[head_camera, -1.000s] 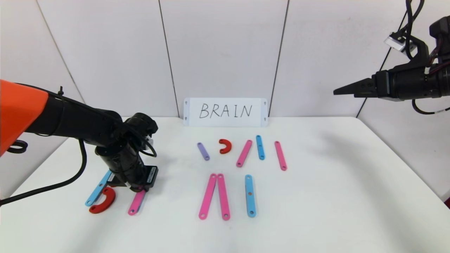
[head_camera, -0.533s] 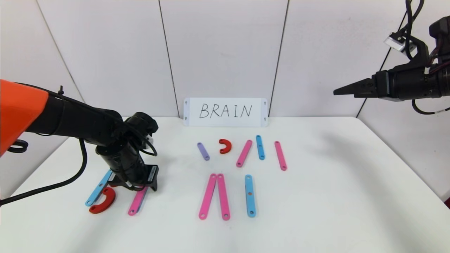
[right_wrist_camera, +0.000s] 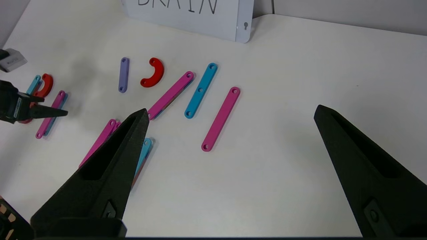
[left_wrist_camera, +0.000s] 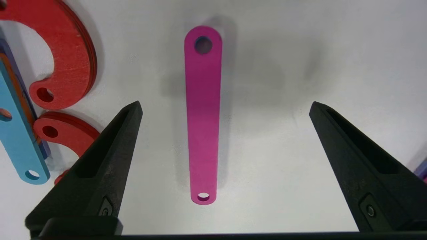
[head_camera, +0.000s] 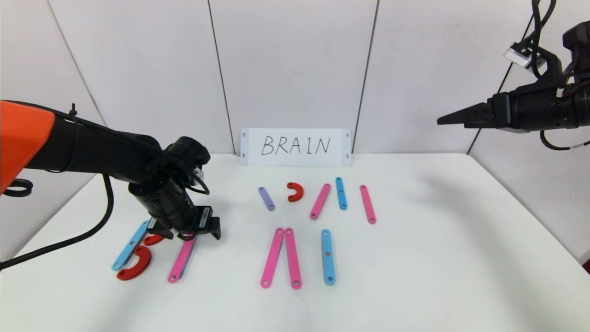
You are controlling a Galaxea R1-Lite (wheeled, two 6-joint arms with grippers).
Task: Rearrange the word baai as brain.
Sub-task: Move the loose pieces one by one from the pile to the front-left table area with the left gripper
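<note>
- I find the left claw (head_camera: 193,233) low over the white tabletop (head_camera: 415,258), its jaws spread wide and holding nothing.
- In the left wrist view a pink strip (left_wrist_camera: 202,113) lies flat between the spread fingers (left_wrist_camera: 110,150), touching neither.
- In the head view that pink strip (head_camera: 181,259) sits on the left side of the tabletop, well to the left of the BRAIN card (head_camera: 295,146) and nearer to me.
- Just left of it lie two red half-rings, one larger (head_camera: 136,263) and one partly under the claw (head_camera: 153,239), both against a light-blue strip (head_camera: 130,245).
- Directly before the card I note a purple strip (head_camera: 266,198), a small red half-ring (head_camera: 295,191), a pink strip (head_camera: 320,201), a light-blue strip (head_camera: 341,193) and a further pink strip (head_camera: 368,204), all apart from one another.
- Nearer to me than that row, two pink strips (head_camera: 281,257) meet at their far ends, with a light-blue strip (head_camera: 327,256) just beside them.
- The right claw (head_camera: 454,118) is held high, right of the card and clear of the tabletop; in its wrist view the jaws stand spread and empty.
</note>
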